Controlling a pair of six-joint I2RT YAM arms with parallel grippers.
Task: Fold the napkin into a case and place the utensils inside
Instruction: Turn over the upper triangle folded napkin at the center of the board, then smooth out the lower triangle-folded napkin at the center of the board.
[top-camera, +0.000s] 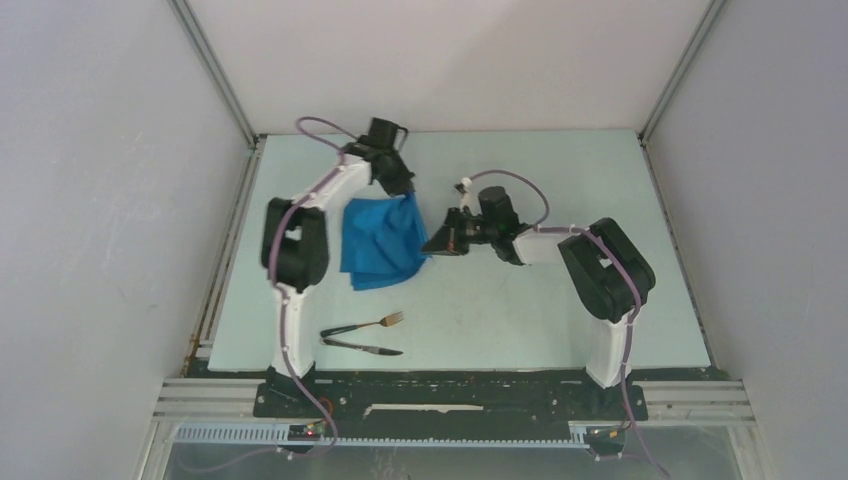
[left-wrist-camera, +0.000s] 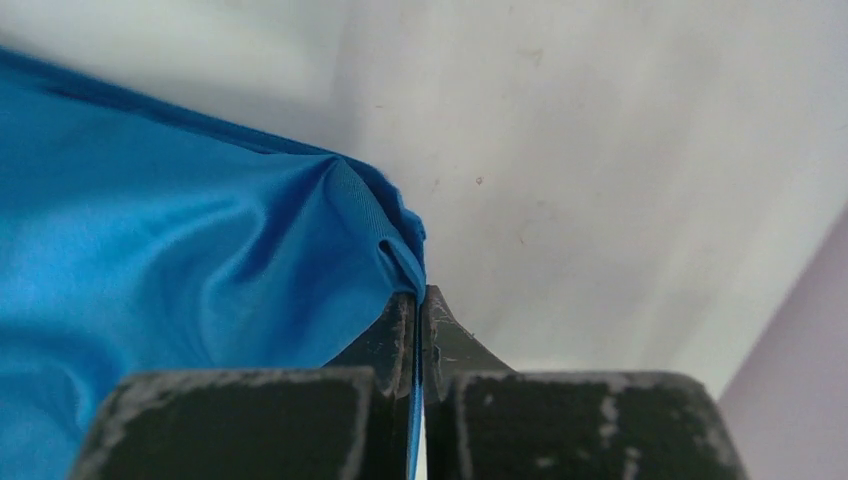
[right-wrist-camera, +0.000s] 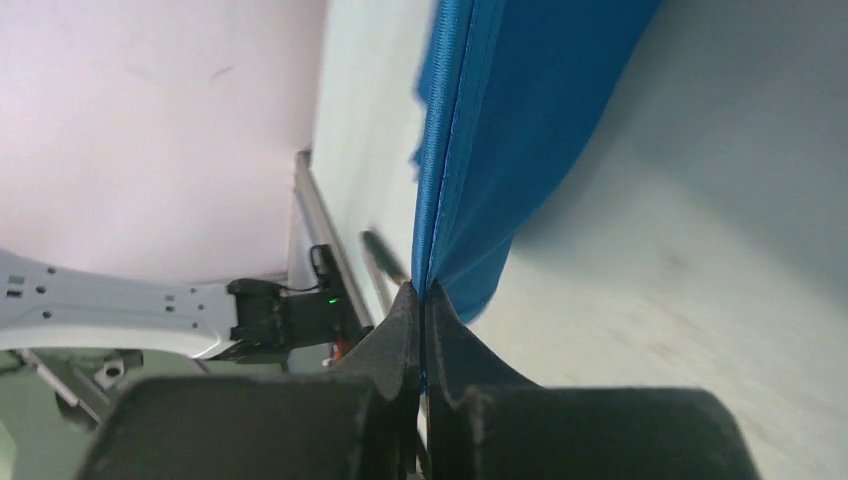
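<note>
The bright blue napkin (top-camera: 380, 240) hangs lifted above the table's left middle, loosely doubled. My left gripper (top-camera: 405, 188) is shut on its far top corner; the left wrist view shows the cloth (left-wrist-camera: 200, 270) pinched between the closed jaws (left-wrist-camera: 418, 300). My right gripper (top-camera: 432, 243) is shut on the napkin's right edge; the right wrist view shows the cloth (right-wrist-camera: 510, 130) running up from the closed jaws (right-wrist-camera: 422, 292). The fork (top-camera: 365, 324) and the dark knife (top-camera: 362, 347) lie side by side on the table near the front left, apart from both grippers.
The pale green table (top-camera: 560, 300) is walled by white panels on the left, back and right. A metal rail (top-camera: 450, 395) with the arm bases runs along the near edge.
</note>
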